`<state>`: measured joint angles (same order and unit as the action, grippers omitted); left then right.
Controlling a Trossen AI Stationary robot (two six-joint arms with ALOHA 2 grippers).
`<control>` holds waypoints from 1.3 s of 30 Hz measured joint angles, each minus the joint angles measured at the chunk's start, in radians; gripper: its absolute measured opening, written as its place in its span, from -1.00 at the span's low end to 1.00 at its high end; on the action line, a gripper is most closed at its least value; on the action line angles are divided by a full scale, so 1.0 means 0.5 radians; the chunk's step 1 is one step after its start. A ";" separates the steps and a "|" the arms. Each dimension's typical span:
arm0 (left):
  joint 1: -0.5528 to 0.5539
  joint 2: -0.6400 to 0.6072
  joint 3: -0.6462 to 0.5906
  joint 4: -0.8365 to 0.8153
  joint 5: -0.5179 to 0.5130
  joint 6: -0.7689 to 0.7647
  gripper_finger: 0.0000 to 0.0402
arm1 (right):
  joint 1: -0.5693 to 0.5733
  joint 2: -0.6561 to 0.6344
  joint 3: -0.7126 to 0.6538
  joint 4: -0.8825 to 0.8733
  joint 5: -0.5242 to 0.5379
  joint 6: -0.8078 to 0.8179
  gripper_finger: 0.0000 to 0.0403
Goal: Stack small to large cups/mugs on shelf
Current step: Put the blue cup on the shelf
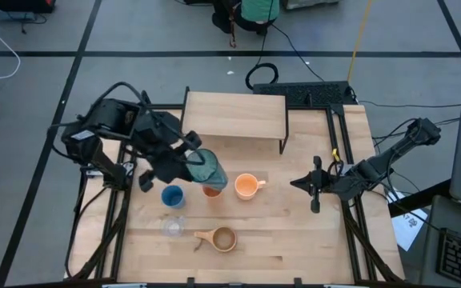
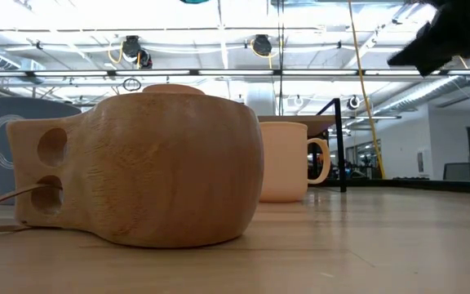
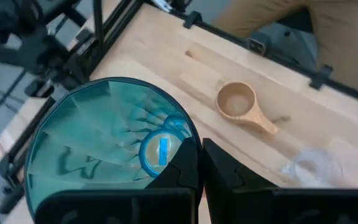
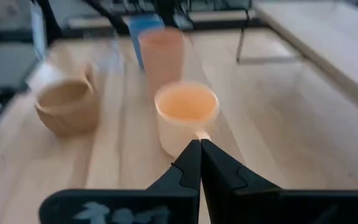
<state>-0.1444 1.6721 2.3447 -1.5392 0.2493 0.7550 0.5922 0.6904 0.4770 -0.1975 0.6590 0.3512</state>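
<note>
One teal tumbler pinched in left gripper; raised above table.

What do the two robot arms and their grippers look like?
Both arms are dark, almost black, built of jointed segments. Black cables loop over the left arm; the right arm is slimmer. The left gripper and right gripper each have two black, wedge-shaped fingers.

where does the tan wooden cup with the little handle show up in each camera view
High view: wooden cup near the front edge, centre.
Low view: it fills the left foreground.
Left wrist view: upper right, beyond the teal tumbler.
Right wrist view: far left.
Shared landmark: the orange mug, beside it except in the left wrist view.
</note>
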 joint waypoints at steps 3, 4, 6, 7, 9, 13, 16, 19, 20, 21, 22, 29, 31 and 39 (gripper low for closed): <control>-0.004 0.038 0.000 0.002 -0.030 -0.120 -0.98 | -0.008 0.066 0.000 0.317 0.003 -0.167 -1.00; -0.004 0.059 0.001 0.003 -0.030 -0.156 -0.98 | -0.019 0.092 0.000 0.457 0.010 -0.235 -1.00; -0.005 0.115 0.002 0.019 -0.059 -0.240 -0.98 | -0.070 0.150 0.000 0.767 0.050 -0.385 -1.00; -0.005 0.150 0.002 0.022 -0.091 -0.289 -0.98 | -0.112 0.183 0.003 0.937 0.050 -0.468 -1.00; -0.004 0.231 0.002 0.029 -0.141 -0.388 -0.98 | -0.196 0.265 0.044 1.101 0.023 -0.588 -1.00; -0.018 0.388 0.002 0.032 -0.107 -0.452 -0.98 | -0.345 0.442 0.237 1.080 -0.186 -0.688 -1.00; -0.037 0.509 0.001 0.036 0.019 -0.420 -0.98 | -0.402 0.605 0.455 0.983 -0.383 -0.744 -1.00; -0.045 0.606 0.000 0.048 0.147 -0.364 -0.98 | -0.412 0.800 0.705 0.839 -0.542 -0.855 -0.96; -0.049 0.629 0.000 0.052 0.182 -0.339 -0.97 | -0.412 0.860 0.798 0.767 -0.581 -0.889 -0.93; -0.054 0.646 0.000 0.053 0.214 -0.316 -0.97 | -0.411 0.918 0.886 0.690 -0.621 -0.915 -0.90; -0.055 0.661 0.000 0.056 0.255 -0.290 -0.96 | -0.411 0.976 0.977 0.613 -0.660 -0.936 -0.85; -0.054 0.680 0.001 0.108 0.497 -0.203 -0.98 | -0.329 1.290 1.265 0.438 -0.754 -1.202 -0.50; -0.056 0.680 0.001 0.097 0.501 -0.205 -0.97 | -0.306 1.343 1.266 0.515 -0.769 -1.288 -0.44; -0.056 0.681 0.001 0.083 0.502 -0.204 -0.96 | -0.342 1.431 1.270 0.731 -1.052 -1.314 -0.24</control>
<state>-0.1722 2.0129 2.3451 -1.4976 0.5003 0.6529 0.4213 1.4058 1.1118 0.1680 0.1332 -0.3058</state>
